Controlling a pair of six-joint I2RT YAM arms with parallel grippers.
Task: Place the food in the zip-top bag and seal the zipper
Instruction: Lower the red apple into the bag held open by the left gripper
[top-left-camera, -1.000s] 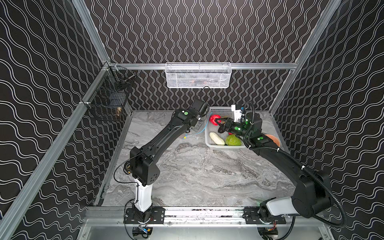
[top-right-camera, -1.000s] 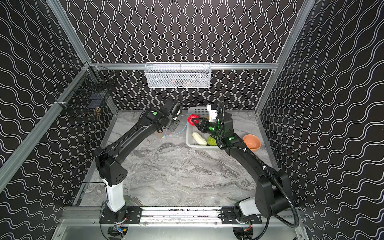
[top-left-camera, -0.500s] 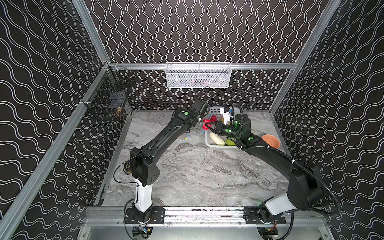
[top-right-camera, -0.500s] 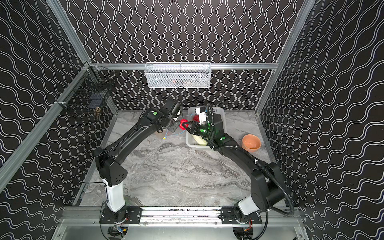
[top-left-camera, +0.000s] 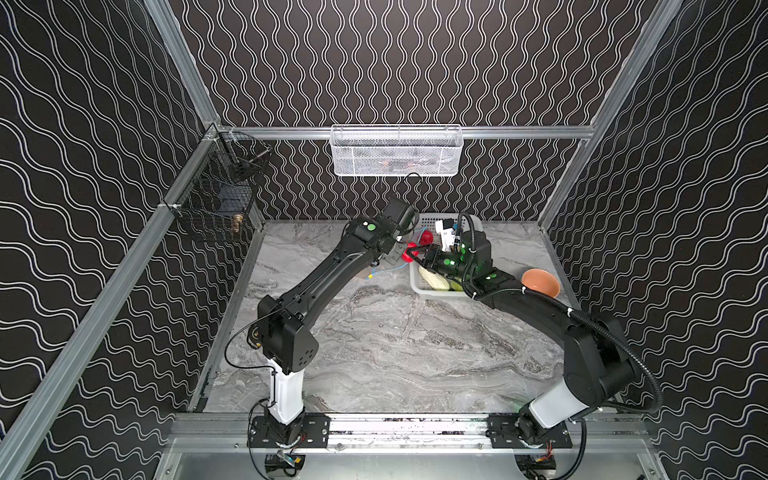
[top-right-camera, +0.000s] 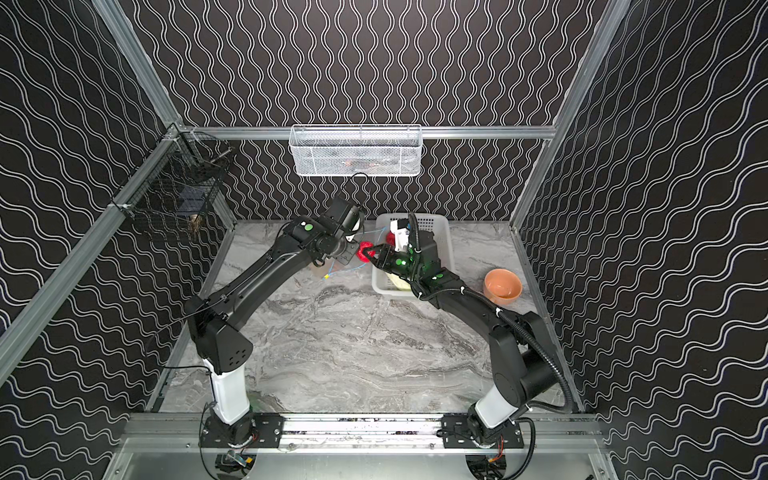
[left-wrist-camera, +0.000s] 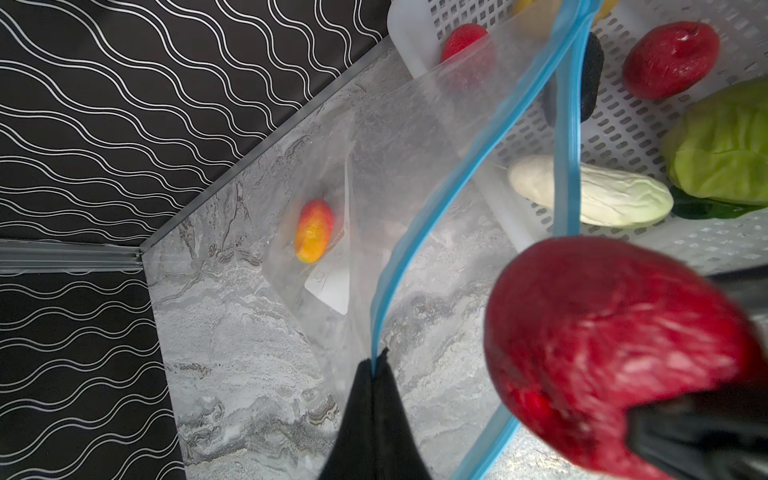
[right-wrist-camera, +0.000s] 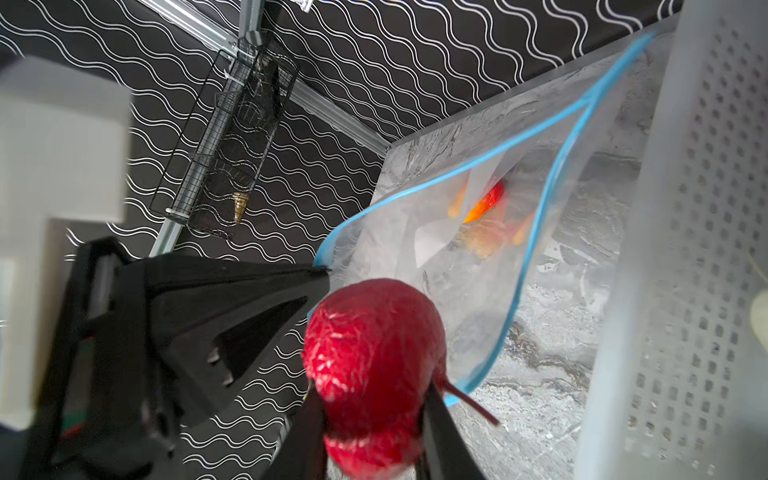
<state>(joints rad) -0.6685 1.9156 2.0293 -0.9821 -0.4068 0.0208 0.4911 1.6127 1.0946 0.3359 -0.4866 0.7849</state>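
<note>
Top view: marbled tabletop, wavy-patterned walls

Clear glossy plastic zip-top bag, perforated white plastic basket, marbled tabletop

My right gripper clamps a red fruit close to the open mouth of the clear bag. The left gripper pinches the bag's blue zipper. An orange-yellow fruit lies inside the bag, and the white basket stands just beside it.
</note>
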